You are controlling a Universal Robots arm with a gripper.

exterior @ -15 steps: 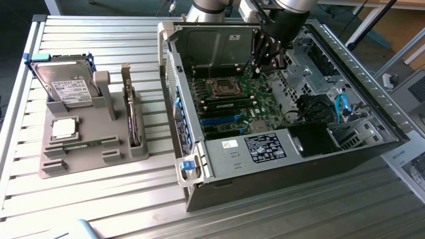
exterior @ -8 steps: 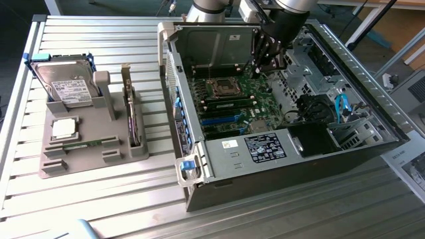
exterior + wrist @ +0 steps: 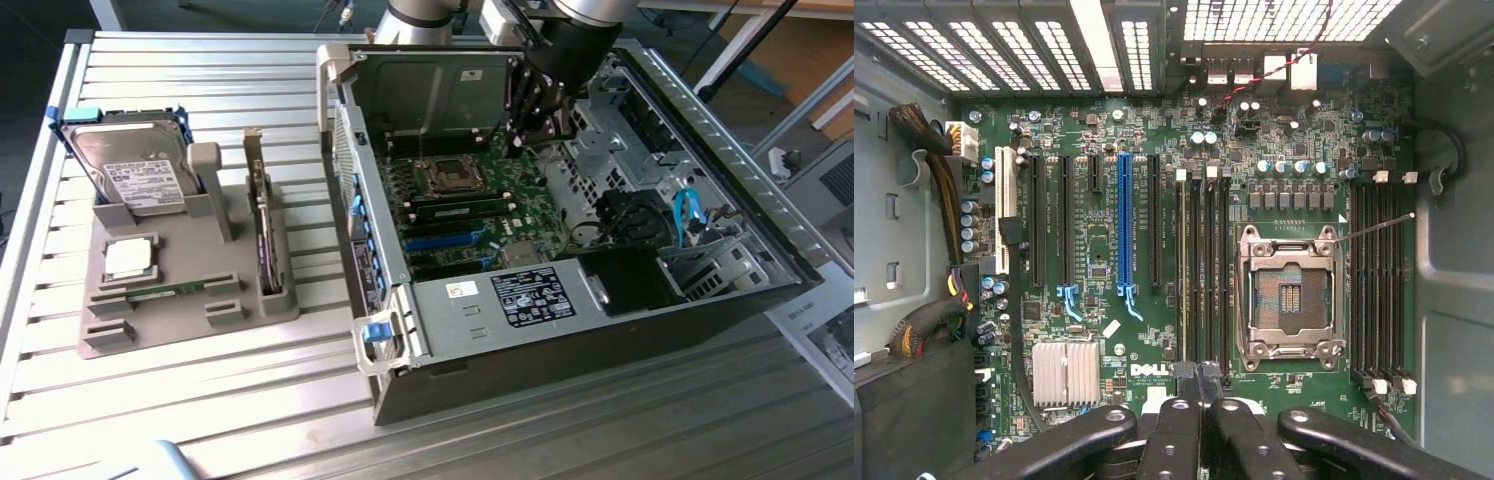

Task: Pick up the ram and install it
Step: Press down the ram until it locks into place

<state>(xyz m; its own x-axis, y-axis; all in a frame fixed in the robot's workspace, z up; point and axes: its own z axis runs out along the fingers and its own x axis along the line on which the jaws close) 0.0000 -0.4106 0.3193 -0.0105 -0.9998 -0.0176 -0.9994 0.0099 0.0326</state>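
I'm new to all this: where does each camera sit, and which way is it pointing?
Exterior view: set high, apart from the robot, looking down on the slatted table and open computer case; the arm reaches into the case.
Wrist view: mounted on the wrist, facing the motherboard squarely; the shut gripper shows.
Shared: the processor socket and motherboard.

End effector [image 3: 537, 132] hangs inside the open computer case [image 3: 441, 362].
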